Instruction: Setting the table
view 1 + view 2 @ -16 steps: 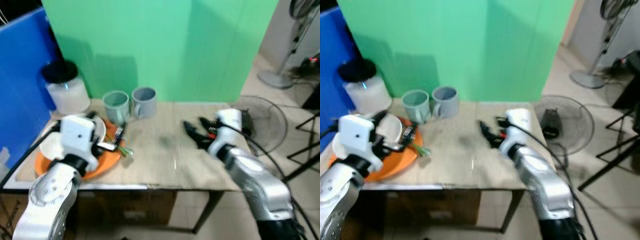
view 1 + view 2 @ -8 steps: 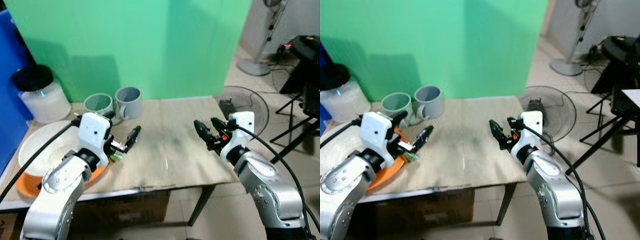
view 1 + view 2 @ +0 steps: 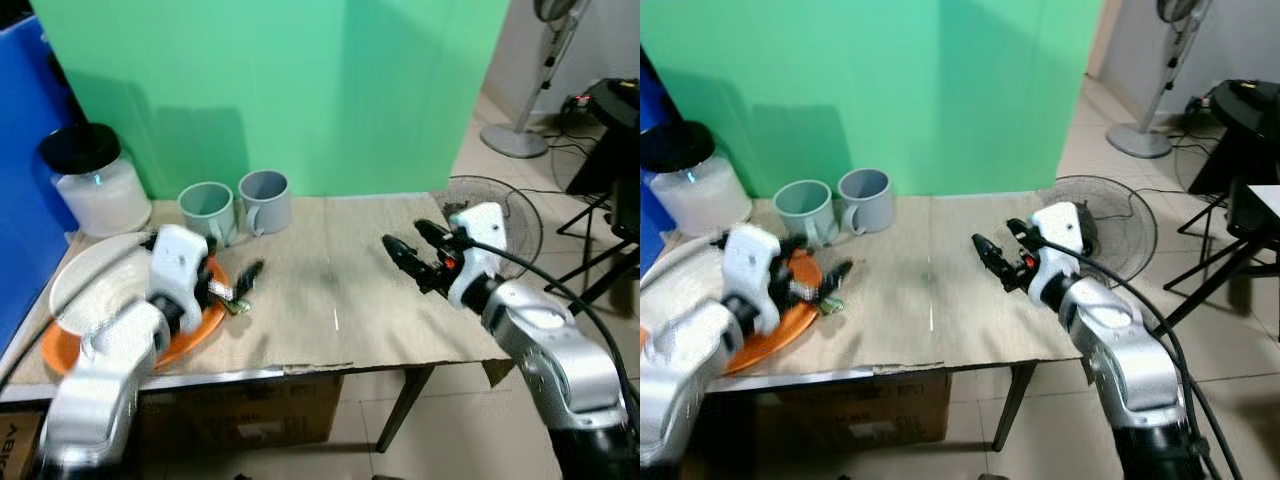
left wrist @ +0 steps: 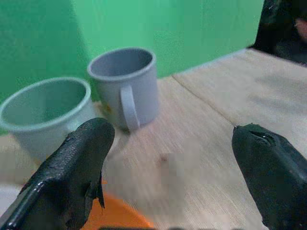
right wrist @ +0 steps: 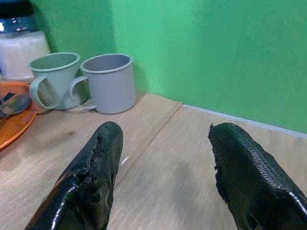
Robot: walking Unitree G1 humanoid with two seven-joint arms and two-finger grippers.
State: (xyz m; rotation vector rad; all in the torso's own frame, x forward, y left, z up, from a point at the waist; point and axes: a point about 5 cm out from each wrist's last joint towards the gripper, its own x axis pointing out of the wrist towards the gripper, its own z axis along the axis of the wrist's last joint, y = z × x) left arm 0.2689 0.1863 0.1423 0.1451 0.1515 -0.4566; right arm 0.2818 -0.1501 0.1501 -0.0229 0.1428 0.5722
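An orange plate [image 3: 195, 330] lies at the table's left end with a white dish [image 3: 85, 285] on top of it. Behind it stand a pale green mug [image 3: 207, 210] and a grey mug [image 3: 266, 200]. My left gripper [image 3: 240, 282] hovers low at the plate's right rim, blurred. In the left wrist view my left gripper [image 4: 170, 139] is open and empty, facing both mugs. My right gripper [image 3: 403, 238] is open and empty above the right half of the table, pointing left. A spoon [image 5: 12, 103] rests on the plate.
A black-lidded jar [image 3: 95, 185] stands at the back left by a blue board [image 3: 20, 150]. A green screen [image 3: 280, 90] backs the table. A cardboard box [image 3: 240, 410] sits underneath. A floor fan [image 3: 505, 215] and a black stand [image 3: 610, 130] are on the right.
The head view has swung, so the whole scene shifted. My left arm is blurred in motion and sits a little closer to the orange plate. Both grippers stay open.
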